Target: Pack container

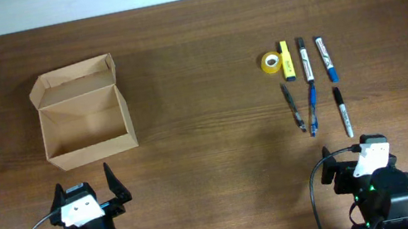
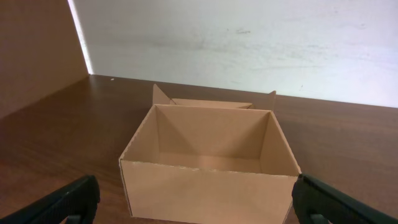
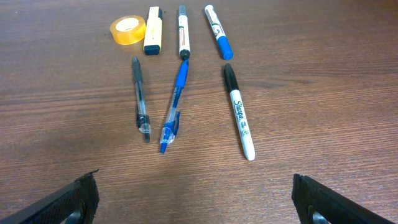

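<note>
Trouble is expected at pickup: left pincer [image 1: 84, 184] and right pincer [image 3: 196, 199] are held wide open and empty, the container [image 1: 92, 149] is parked lid-open on the worktop's [image 1: 211, 155] left, and the thin pens [image 3: 171, 112] could easily get rolled away.

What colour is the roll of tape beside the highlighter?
The tape roll is yellow; clearest in the right wrist view.
</note>
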### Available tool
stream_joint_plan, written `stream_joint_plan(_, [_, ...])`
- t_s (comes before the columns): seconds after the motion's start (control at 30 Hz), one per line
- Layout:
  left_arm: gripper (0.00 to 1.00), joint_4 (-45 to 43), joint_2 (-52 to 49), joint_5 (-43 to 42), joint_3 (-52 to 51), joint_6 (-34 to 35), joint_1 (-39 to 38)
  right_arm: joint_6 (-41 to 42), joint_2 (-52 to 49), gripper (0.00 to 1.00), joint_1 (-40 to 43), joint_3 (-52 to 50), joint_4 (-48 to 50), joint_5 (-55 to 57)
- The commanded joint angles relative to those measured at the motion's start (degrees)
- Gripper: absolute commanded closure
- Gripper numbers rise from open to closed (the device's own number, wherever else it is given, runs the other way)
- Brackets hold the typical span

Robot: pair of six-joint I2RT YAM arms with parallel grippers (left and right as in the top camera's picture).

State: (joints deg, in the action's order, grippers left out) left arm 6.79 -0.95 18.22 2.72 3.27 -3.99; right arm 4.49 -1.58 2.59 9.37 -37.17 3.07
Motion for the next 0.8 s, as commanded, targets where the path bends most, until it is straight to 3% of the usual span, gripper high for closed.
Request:
stream_joint_plan(0.0, [0.00, -0.3, 0.7, -0.4, -0.7, -0.2, 0.4, 0.3, 0.5, 0.01, 0.4, -0.5, 0.1, -0.1])
stream_joint_plan(0.77, [0.00, -0.3, 0.7, -0.4, -0.7, -0.2, 0.4, 0.3, 0.5, 0.01, 0.4, -0.5, 0.1, -0.1])
